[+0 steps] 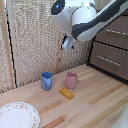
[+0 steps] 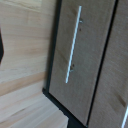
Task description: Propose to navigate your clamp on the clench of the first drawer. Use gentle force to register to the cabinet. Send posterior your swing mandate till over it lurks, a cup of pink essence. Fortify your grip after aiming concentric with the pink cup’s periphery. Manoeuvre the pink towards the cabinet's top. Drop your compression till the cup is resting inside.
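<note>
Light wood-plank bench (image 1: 90, 100) is running across the scene, its grain showing clearly. A woven reed screen (image 1: 30, 40) is standing along the bench's far edge, framed by a pale wooden post (image 1: 6, 45). Soft, even light is falling throughout.

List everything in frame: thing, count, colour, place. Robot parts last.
pink cup: 1, dusty pink, upright on the wooden table, centre of the exterior view
blue cup: 1, blue, upright on the table, to the exterior view's left of the pink cup, apart from it
yellow block: 1, yellow, flat on the table in front of the pink cup
plate: 1, white with patterned rim, exterior view's lower left
cabinet: 1, dark brown, exterior view's right; two drawer fronts showing
drawer handles: 2, silver bars, one per front
table: 1, light wood
arm: 1, white, above the cups
end effector: 1, hanging clear of everything; fingers too blurred to read
</note>
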Robot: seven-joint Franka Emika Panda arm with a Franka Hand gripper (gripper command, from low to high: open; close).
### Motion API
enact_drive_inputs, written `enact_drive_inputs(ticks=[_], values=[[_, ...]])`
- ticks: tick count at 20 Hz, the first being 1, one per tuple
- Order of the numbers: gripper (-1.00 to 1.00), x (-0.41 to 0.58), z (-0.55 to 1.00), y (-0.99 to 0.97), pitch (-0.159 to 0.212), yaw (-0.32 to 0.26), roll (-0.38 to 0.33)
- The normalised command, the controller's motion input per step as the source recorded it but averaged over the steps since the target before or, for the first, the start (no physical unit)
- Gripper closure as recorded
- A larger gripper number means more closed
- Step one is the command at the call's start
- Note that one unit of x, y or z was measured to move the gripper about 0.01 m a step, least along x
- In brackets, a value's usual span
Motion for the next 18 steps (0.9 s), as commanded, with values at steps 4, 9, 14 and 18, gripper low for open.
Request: enact_drive_inputs(ticks=[4, 9, 14, 18], values=[[-1.00, 0.000, 0.24, -0.20, -0.018, -0.010, -0.325], [-1.00, -0.003, 0.21, -0.23, 0.000, -0.063, -0.320], [-1.00, -0.047, 0.21, -0.18, 0.029, -0.156, -0.240], [-1.00, -0.004, 0.20, -0.16, 0.007, -0.200, -0.208]])
